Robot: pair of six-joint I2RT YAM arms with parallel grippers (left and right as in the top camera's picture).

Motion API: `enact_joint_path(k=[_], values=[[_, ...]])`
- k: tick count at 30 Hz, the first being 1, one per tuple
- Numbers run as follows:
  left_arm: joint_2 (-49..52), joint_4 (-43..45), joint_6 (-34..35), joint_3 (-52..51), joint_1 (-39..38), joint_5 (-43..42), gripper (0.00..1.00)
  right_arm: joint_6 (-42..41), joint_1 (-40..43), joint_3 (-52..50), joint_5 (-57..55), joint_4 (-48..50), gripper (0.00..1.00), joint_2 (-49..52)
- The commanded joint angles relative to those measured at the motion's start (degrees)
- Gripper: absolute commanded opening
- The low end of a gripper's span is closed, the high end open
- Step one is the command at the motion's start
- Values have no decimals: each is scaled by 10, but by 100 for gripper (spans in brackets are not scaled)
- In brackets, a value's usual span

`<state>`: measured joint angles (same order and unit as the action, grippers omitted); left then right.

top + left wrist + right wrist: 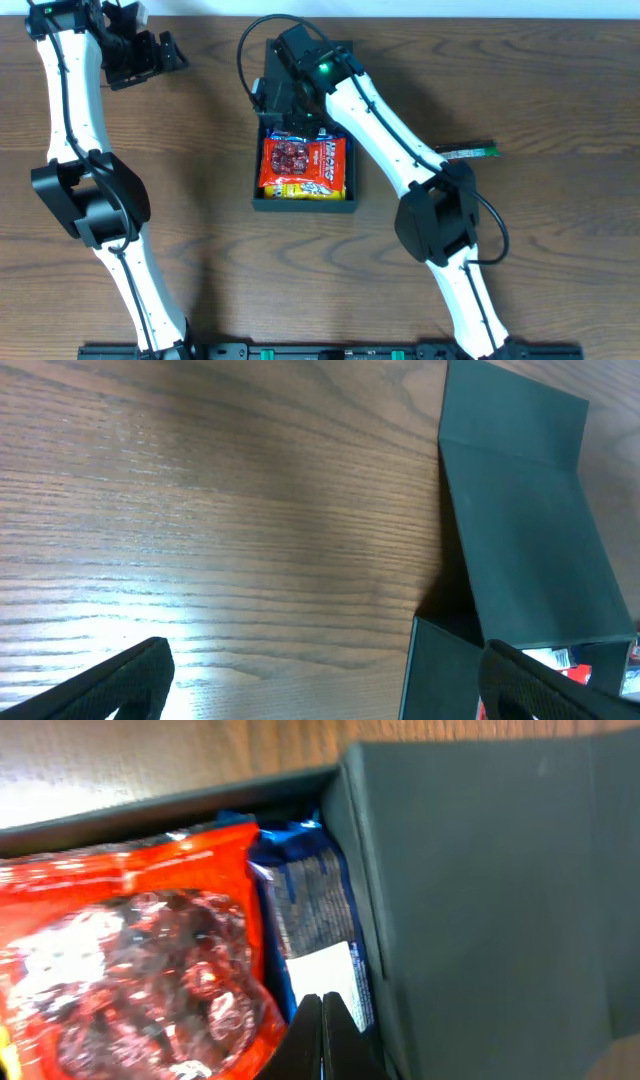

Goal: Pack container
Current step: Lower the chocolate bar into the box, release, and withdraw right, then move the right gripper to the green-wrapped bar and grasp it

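Overhead: brown wood-grain table. The container, a shallow, square, matte black cardboard box, sits mid-table, open. Inside lies a glossy red snack packet on top of a yellow one, flat and filling most of the box. The right gripper is over the box's far end on its white arm; the finger state is unclear from here. The left gripper is up at the far left corner, well apart from the box. A thin dark-green packet lies on the table right of the box, partly under the right arm. Left wrist: the left gripper's dark fingers are spread wide with nothing between them, above bare streaky wood. The container's flap lid stands tilted at right, a smooth dark-teal card with one crease, and a sliver of red packet shows at the bottom edge. Right wrist: the right gripper's fingers are pressed together with only a thin seam between them, over a crinkled blue packet with a white label. This packet is wedged between the shiny red packet and the flat, matte container wall. Whether the tips touch the blue packet is unclear.
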<state>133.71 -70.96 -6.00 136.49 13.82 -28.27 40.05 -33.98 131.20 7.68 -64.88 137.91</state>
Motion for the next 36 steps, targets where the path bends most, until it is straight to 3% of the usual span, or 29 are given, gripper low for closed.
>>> enact_joint_path(k=[1,11,20,23,28,29,30,31,33,36], values=[[-23,-3,-4,-1,2,1,98,-19,10,3,23,0,1,28],[-23,-3,-4,-1,2,1,98,-48,9,3,33,24,1,55],[-23,-3,-4,-1,2,2,98,-76,14,5,33,10,1,-19],[-23,-3,-4,-1,2,2,98,-128,33,5,30,1,1,-62],[-23,-2,-4,-1,2,2,98,-335,105,5,32,-13,1,-97],[-23,-2,-4,-1,2,2,98,-380,122,5,33,-21,5,-98],[-23,-1,-4,-1,2,2,98,-432,143,5,34,-38,34,-97],[-23,0,-4,-1,2,2,98,-464,159,3,39,-50,56,-94],[-23,3,-4,-1,2,1,98,-506,184,3,63,-72,62,-88],[-23,7,-4,-1,1,1,97,-520,214,3,73,-114,47,-78]])
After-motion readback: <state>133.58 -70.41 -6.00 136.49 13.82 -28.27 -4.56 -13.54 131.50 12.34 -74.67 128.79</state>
